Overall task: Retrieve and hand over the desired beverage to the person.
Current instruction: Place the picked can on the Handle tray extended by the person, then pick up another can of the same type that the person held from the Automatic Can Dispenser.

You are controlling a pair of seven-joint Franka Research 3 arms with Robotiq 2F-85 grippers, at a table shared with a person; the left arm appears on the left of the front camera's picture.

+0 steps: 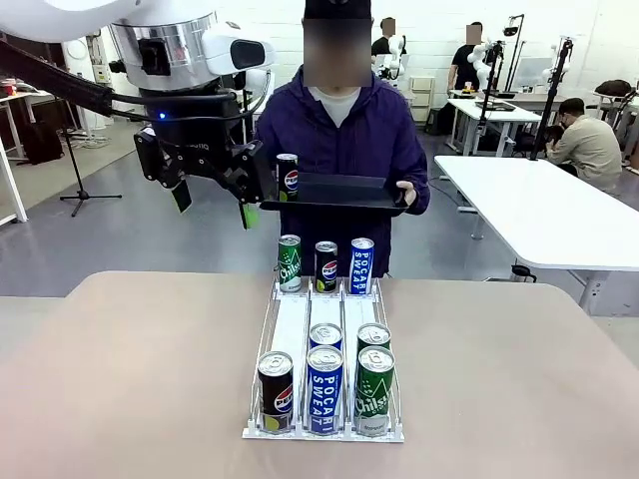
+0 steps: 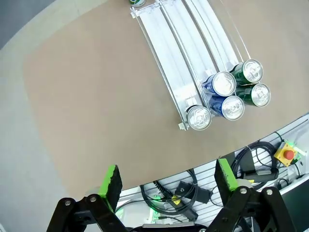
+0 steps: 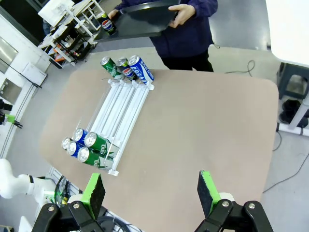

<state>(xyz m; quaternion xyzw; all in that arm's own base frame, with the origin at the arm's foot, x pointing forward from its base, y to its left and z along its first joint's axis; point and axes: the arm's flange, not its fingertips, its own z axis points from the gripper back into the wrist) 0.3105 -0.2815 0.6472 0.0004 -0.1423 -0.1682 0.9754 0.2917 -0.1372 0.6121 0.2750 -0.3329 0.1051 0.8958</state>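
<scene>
- Front view: your left gripper [image 1: 215,205] hangs in the upper left of the frame. Its jaws are spread wide, with nothing between the green pads.
- Just right of it, at upper centre, the person [image 1: 339,130] holds a black tray [image 1: 344,193], one hand at the tray's right end. A Pepsi can [image 1: 288,176] stands upright on the tray's left end, close beside the gripper. You cannot tell whether they touch.
- Lower centre: a white three-lane rack [image 1: 292,324] sits on the tan table [image 1: 130,369]. The far cans [image 1: 325,266], three of them, stand at its upper end, and the near cans [image 1: 324,389], five of them, at its lower end.
- Left wrist view: left gripper [image 2: 168,179] at bottom centre, fully open and empty. The rack [image 2: 174,53] runs from top centre to the right, with the near cans [image 2: 223,83] at middle right and the table [image 2: 96,106] on the left.
- Right wrist view: your right gripper [image 3: 151,193] at bottom centre, wide open and holding nothing.
- The person [image 3: 193,34] is at the top edge with the black tray [image 3: 140,19], and the Pepsi can [image 3: 108,23] stands on the tray's left end.
- The rack [image 3: 120,113] lies left of centre on the table [image 3: 203,125], with the far cans [image 3: 126,71] at its upper end and the near cans [image 3: 96,141] at its lower left.
</scene>
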